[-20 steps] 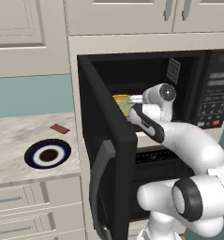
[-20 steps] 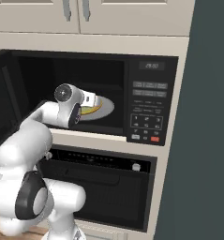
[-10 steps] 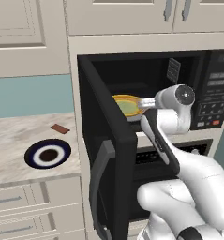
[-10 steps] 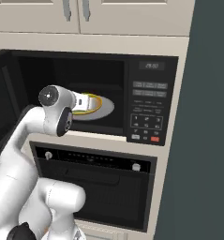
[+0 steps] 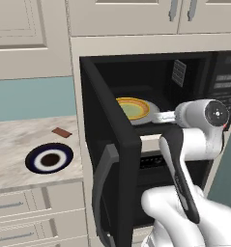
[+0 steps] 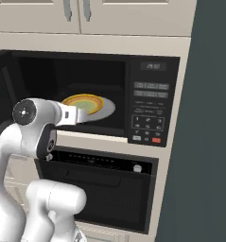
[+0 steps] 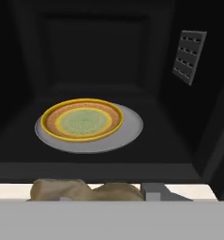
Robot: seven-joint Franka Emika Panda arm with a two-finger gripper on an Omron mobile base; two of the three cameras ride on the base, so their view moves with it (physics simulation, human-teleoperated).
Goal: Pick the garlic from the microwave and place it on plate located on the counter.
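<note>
Hand view, garlic: the garlic (image 7: 83, 190) is the tan lump at the very bottom, right by my finger tips, just in front of the microwave (image 7: 94, 51) opening.
Hand view, my grip: my gripper (image 7: 92, 194) is held partly open around the garlic, and I think it has it.
Hand view, inside: the yellow dish (image 7: 83, 121) sits on the grey turntable (image 7: 130, 131) with nothing on it.
Left base view, my hand: the gripper (image 5: 158, 117) points in at the dish from the front edge of the opening.
Left base view, what changed: a moment ago my hand was reaching right in over the dish. Now it has pulled back to the front.
Left base view, plate: the plate (image 5: 49, 159) lies near the front edge of the worktop (image 5: 15, 144), to the left of the open door (image 5: 112, 144). A small brown bar (image 5: 62, 132) lies behind it, apart from it.
Right base view, my hand: the gripper (image 6: 79, 115) is at the front of the opening, just before the turntable rim.
What it means: I think the pick is done and the garlic is coming out with me.
Next: I must back all the way out and carry the garlic left to the plate.
Watch out: the open door stands between my hand and the plate, so I must go around it and not bump it.
</note>
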